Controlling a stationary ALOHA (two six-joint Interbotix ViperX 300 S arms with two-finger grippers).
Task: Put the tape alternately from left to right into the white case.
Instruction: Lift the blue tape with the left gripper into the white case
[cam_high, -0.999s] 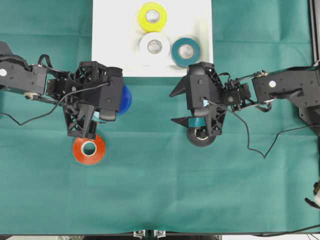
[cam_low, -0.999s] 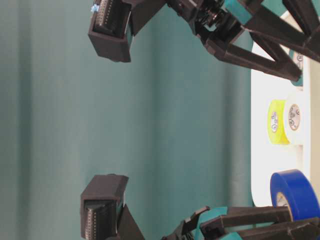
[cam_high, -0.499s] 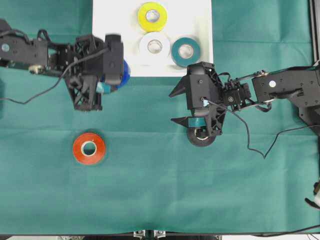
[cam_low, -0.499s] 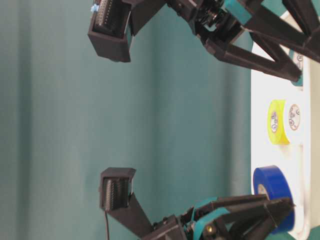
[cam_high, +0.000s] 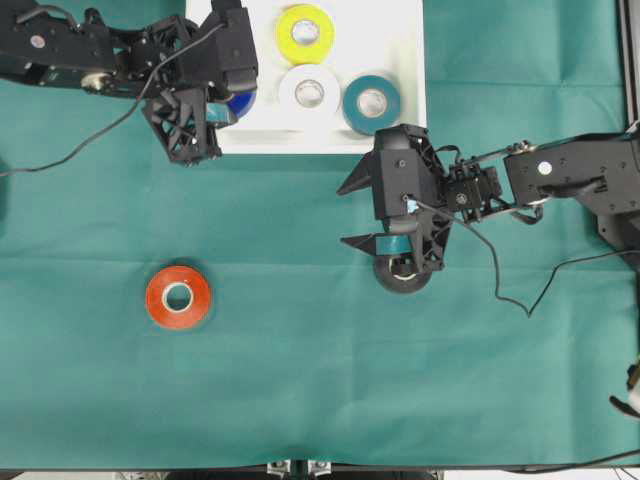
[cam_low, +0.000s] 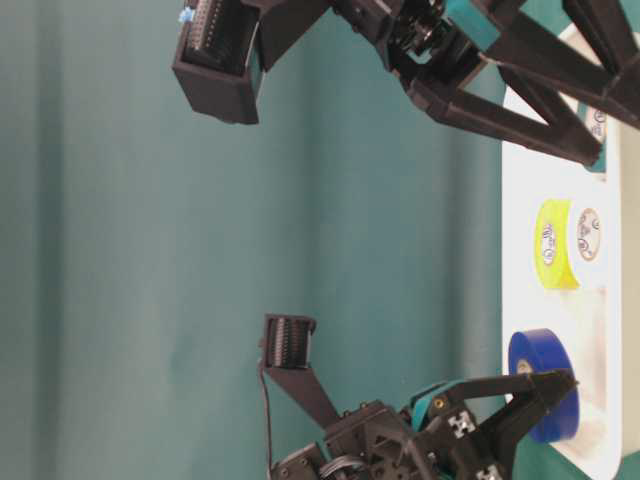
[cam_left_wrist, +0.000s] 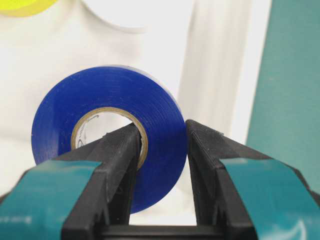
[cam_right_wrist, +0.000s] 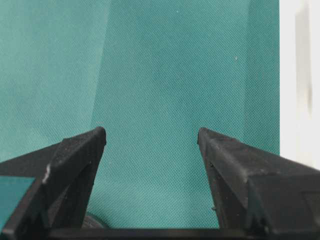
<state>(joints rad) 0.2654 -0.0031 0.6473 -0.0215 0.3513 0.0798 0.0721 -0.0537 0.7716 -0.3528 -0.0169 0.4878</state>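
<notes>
The left gripper (cam_left_wrist: 160, 145), clenched on the blue tape (cam_left_wrist: 107, 135), had swung over the white case (cam_high: 400, 120) edge; the right gripper (cam_right_wrist: 150, 140) gaped over the black tape.

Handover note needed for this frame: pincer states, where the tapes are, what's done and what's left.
Left pincer: shut on the blue tape, one finger through its core, over the white case.
Right pincer: open, empty, above the black tape on the cloth.
Done: yellow tape, white tape and teal tape lie in the case.
Left: release blue; black and the orange tape remain on the cloth.
</notes>
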